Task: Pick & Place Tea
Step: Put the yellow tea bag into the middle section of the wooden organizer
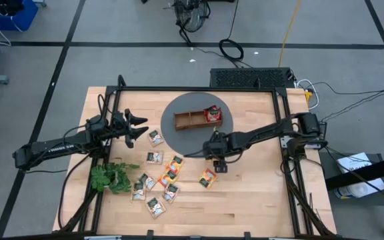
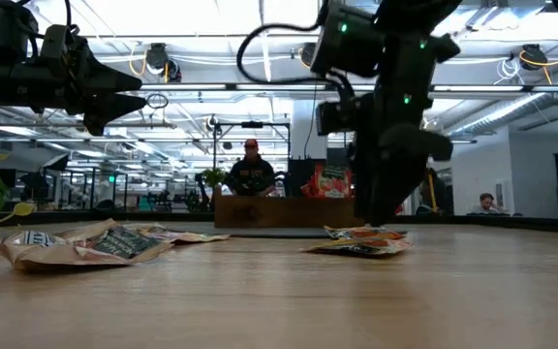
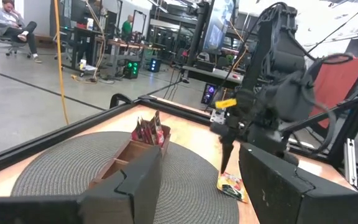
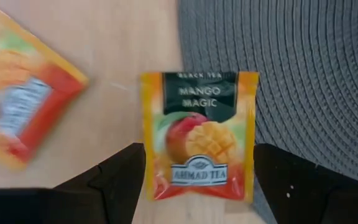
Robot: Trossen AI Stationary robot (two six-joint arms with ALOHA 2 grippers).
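Observation:
A mango tea sachet (image 4: 197, 134) lies flat on the wood beside the round grey mat (image 4: 291, 74). My right gripper (image 4: 197, 155) points down over it, open, with one finger on either side and no contact that I can see. In the high view this gripper (image 1: 217, 165) stands just near of the mat and hides that sachet. Several other tea sachets (image 1: 155, 181) lie scattered on the wood toward the left. A red sachet (image 1: 212, 115) stands in the wooden tray (image 1: 187, 121). My left gripper (image 1: 135, 128) waits open at the left, level above the table.
The tray sits on the grey mat (image 1: 179, 107) at the far middle. A green plant sprig (image 1: 112, 177) lies near the left edge. Another orange sachet (image 1: 207, 178) lies just near of my right gripper. People stand and sit in the room behind the table.

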